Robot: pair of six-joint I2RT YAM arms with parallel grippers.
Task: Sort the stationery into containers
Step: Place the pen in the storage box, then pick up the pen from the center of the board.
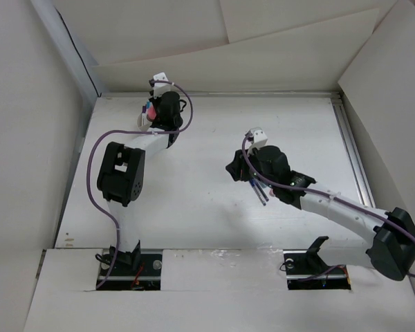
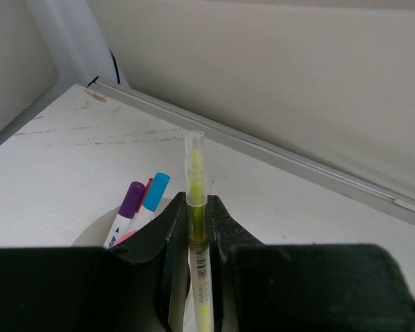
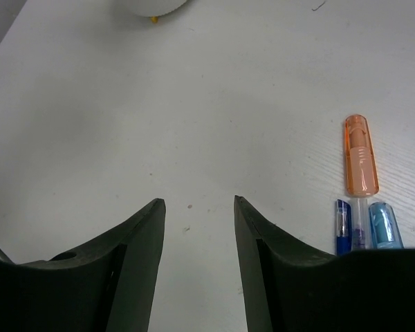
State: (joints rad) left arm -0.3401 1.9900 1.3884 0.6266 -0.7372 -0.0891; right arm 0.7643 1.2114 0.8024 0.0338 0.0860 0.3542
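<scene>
My left gripper (image 2: pixel 196 205) is shut on a yellow pen with a clear cap (image 2: pixel 194 162) and holds it upright beside the low white cup (image 2: pixel 90 236). A purple-capped marker (image 2: pixel 131 200) and a blue-capped one (image 2: pixel 155 191) stand in the cup. In the top view the left gripper (image 1: pixel 154 114) is at the cup (image 1: pixel 144 117) in the far left corner. My right gripper (image 3: pixel 197 204) is open and empty above bare table. An orange stick (image 3: pixel 360 155), a dark blue pen (image 3: pixel 342 235) and a light blue cap (image 3: pixel 384 227) lie to its right.
White walls enclose the table on three sides, with a metal rail (image 2: pixel 277 155) along the far edge behind the cup. Several pens (image 1: pixel 260 191) lie under the right wrist (image 1: pixel 273 166) in the top view. The cup's edge (image 3: pixel 152 7) shows at the top of the right wrist view.
</scene>
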